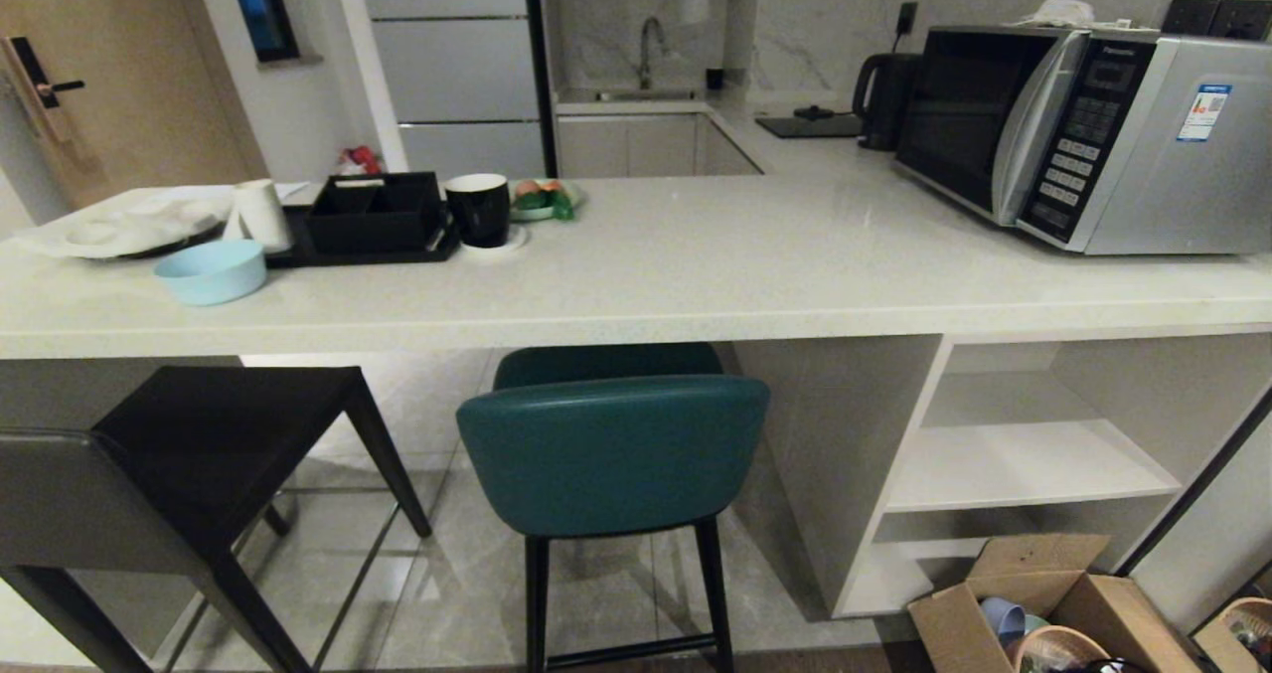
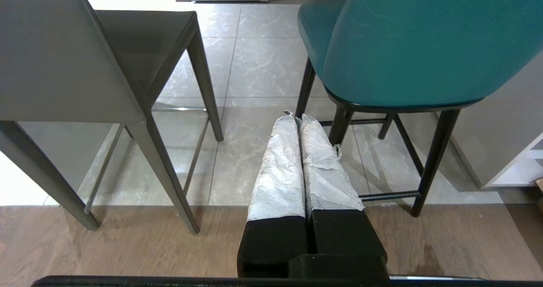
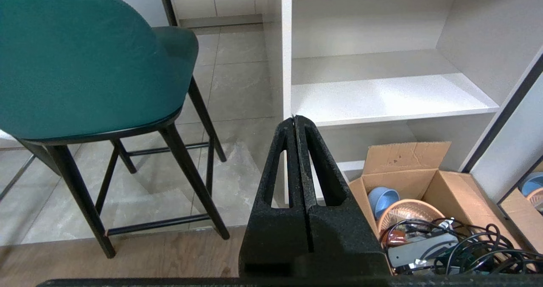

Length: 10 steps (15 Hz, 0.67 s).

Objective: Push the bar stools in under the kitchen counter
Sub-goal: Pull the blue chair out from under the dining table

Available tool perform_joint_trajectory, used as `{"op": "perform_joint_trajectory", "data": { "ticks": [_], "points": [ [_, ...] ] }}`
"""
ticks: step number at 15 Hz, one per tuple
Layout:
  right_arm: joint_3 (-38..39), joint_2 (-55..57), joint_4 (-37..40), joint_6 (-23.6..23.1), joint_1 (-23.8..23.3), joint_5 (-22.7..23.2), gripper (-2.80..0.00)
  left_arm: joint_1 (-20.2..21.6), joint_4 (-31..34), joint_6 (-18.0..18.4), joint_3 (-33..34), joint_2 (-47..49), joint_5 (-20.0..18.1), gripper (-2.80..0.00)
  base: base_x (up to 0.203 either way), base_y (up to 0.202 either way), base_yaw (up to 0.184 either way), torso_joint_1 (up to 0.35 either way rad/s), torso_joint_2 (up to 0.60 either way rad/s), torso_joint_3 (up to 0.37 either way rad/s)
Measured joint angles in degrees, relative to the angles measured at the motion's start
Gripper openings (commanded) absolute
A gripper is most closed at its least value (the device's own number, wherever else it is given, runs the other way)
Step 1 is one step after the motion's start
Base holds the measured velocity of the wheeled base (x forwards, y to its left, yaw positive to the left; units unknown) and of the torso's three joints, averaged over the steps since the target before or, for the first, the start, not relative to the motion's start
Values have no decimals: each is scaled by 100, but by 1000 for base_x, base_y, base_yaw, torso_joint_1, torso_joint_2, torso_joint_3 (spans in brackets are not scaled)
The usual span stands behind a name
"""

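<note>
The teal stool [image 1: 613,454] stands in front of the kitchen counter [image 1: 696,275], its backrest facing me and its seat partly under the slab. The dark grey stool [image 1: 149,474] stands at the left, pulled out and angled. Neither arm shows in the head view. My left gripper [image 2: 295,116], fingers wrapped in white, is shut and empty, low between the grey stool [image 2: 72,62] and the teal stool [image 2: 415,45]. My right gripper [image 3: 295,119] is shut and empty, to the right of the teal stool [image 3: 85,66], facing the white shelf cubbies [image 3: 382,96].
On the counter stand a microwave [image 1: 1083,136], a black mug [image 1: 478,210], a black tray box [image 1: 373,214], a blue bowl [image 1: 211,270] and a kettle [image 1: 882,98]. An open cardboard box [image 3: 424,193] with bowls and cables sits on the floor by the cubbies.
</note>
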Motion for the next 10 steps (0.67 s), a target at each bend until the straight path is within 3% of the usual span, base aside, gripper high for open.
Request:
{"op": "perform_joint_trajectory", "data": {
  "ticks": [10],
  "points": [
    [0,0,-15,2,0,2,-280,0,0,-2,0,0,0,-280,0,0,0,-17,41,24]
  ]
}}
